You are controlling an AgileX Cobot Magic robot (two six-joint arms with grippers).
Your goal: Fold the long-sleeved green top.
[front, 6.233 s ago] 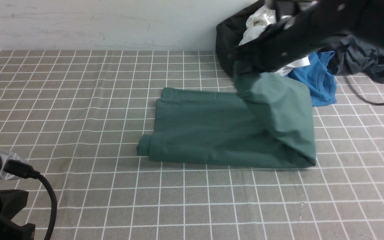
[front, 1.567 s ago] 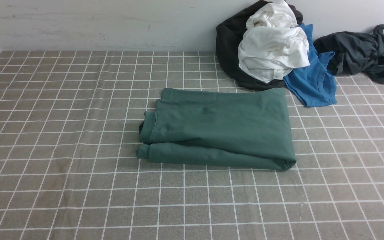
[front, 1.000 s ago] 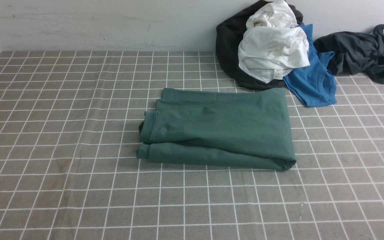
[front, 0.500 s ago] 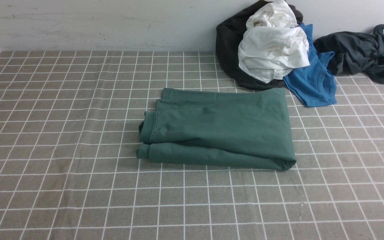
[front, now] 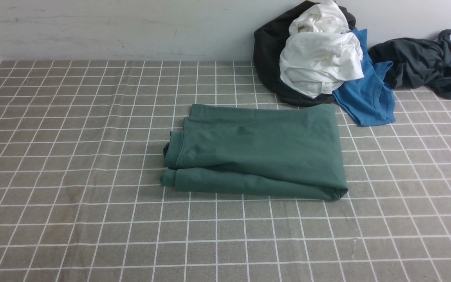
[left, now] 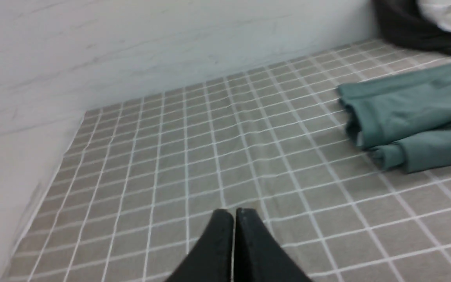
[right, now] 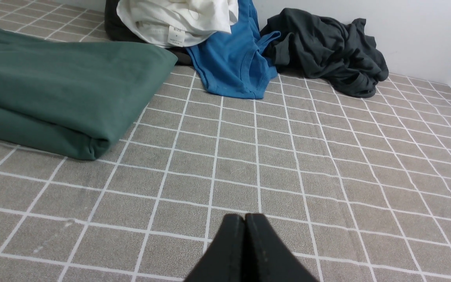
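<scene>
Left tool (left: 233, 213) and right tool (right: 245, 219) are pinched closed, empty, low over the table (front: 73, 219). The green long-sleeved top (front: 257, 150) lies folded mid-table, other garments (front: 319, 62) at two o'clock. Risk: its offset nine-o'clock edges could slump if nudged.

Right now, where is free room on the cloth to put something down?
Bare grid lies left of the green long-sleeved top, out to the wall, and all along the near side. The far right corner is crowded: white, blue and charcoal garments.
</scene>
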